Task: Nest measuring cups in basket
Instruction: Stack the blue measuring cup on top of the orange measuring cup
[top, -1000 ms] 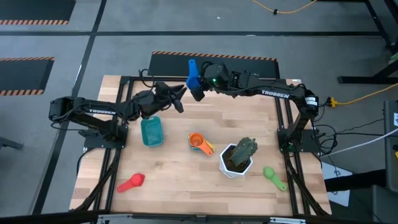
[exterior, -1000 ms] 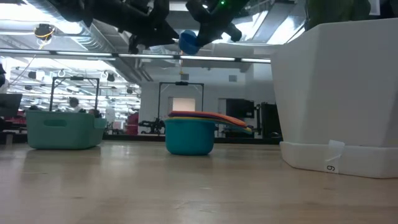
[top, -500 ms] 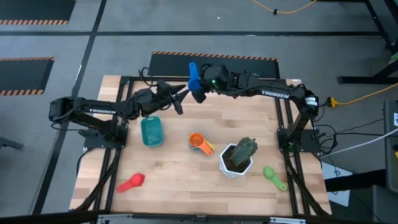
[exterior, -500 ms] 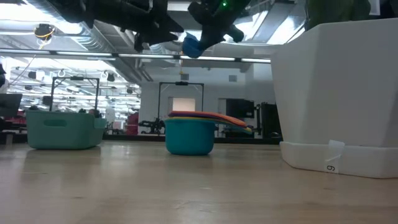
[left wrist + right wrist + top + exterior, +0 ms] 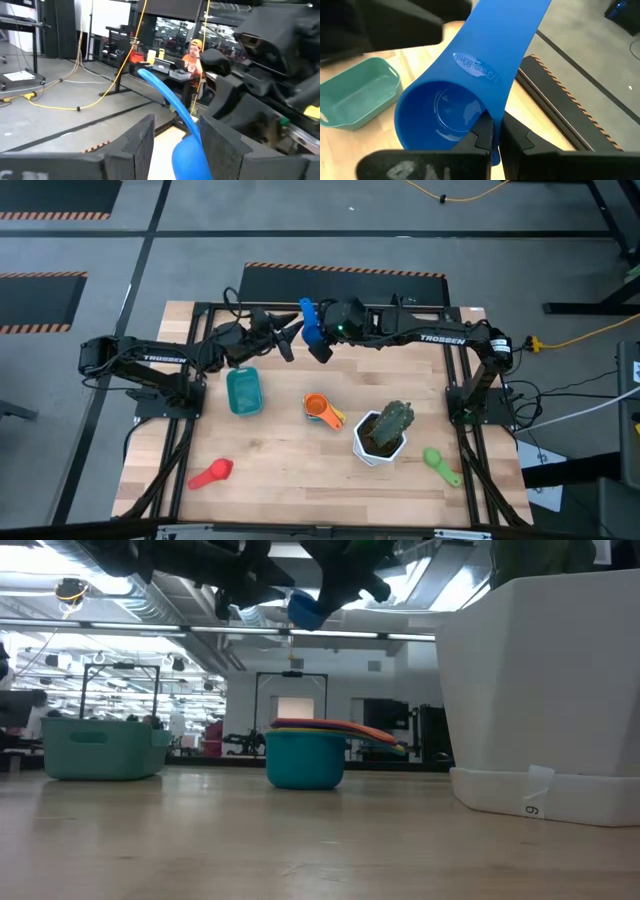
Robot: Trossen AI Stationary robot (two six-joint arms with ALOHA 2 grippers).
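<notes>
Held in the air over the far edge of the table (image 5: 200, 430): a blue cup (image 5: 445, 115), pinched by its rim in the right gripper (image 5: 492, 137), fingers nearly together on the thin wall. Light, stiff, smooth plastic by the look of it, likely slippery; best taken by the rim or the flat handle. Just beside it, the left gripper (image 5: 175, 145), fingers apart just short of the handle and gripping nothing. Down on the wood, near the left arm, the teal basket (image 5: 243, 392); a stack of cups (image 5: 322, 410) at mid-table, a red cup (image 5: 212, 473) and a green cup (image 5: 440, 464) toward the near edge, beside a plant pot (image 5: 381, 433). Hard to count the cups in the stack; basket interior only partly visible.
</notes>
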